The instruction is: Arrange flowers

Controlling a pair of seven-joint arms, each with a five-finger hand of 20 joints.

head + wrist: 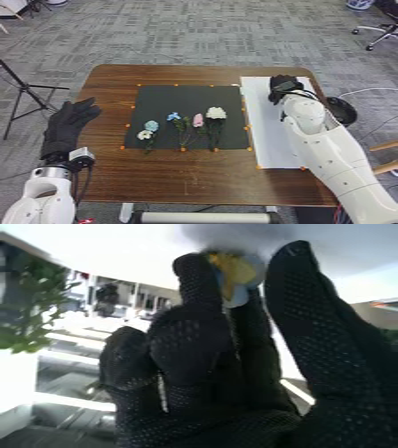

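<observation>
Surrounding the mat (pixel 164 100): brown table (pixel 195 175); beyond, grey carpet (pixel 204 35).

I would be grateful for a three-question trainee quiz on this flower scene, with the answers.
1. Multiple choice: which bloom lies farthest right on the dark mat? a) the pink one; b) the large white bloom; c) the blue one.
2. True or false: the left hand is open and off the mat.
3. Fill in: the flower pinched by the right hand shows pale blue and ____.
Key: 1 b; 2 true; 3 yellow.
</observation>
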